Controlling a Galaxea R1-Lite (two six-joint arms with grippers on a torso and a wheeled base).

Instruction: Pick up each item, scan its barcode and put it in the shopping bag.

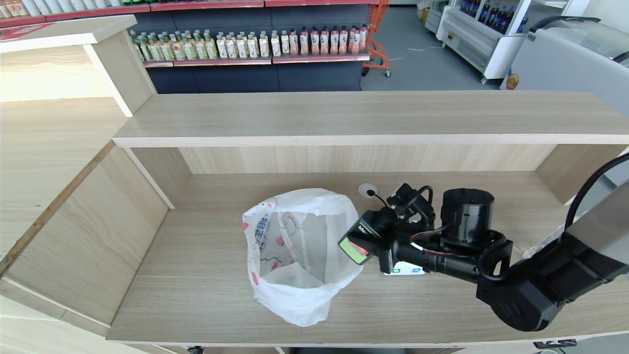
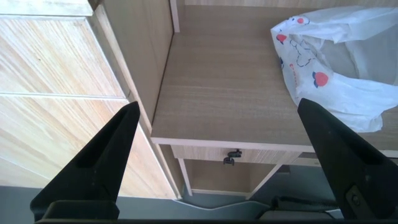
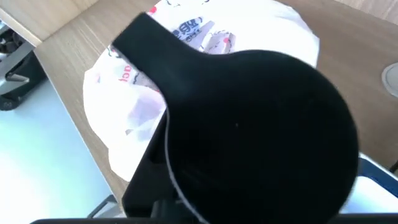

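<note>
Drop-in step, by the look of it: dark item [image 1: 355, 247] with a green-and-red end face is being held clamped in the right gripper [image 1: 376, 237], sitting at 3 o'clock on the rim of the shopping bag [image 1: 295, 300] and not yet over the middle of the mouth. Judgement: item is best being shifted toward 9 o'clock until centred over the opening, then lowered inside before being let go; the thin plastic rim is probably being folded inward if brushed. Bag is standing open mid-counter [image 1: 196, 280] with nothing bracing it, so a sideways nudge is risking a tip. Room: back wall [image 1: 344, 158] at 12 o'clock and side wall [image 1: 98, 241] at 9 o'clock are being kept well apart from the bag. White card [image 1: 405, 269] is lying under the arm at the bag's 4 o'clock, cable grommet [image 1: 367, 189] at 1 o'clock. Left gripper [image 2: 219, 106] is being held spread wide and empty, off the counter's front edge at roughly 8 o'clock from the bag.
</note>
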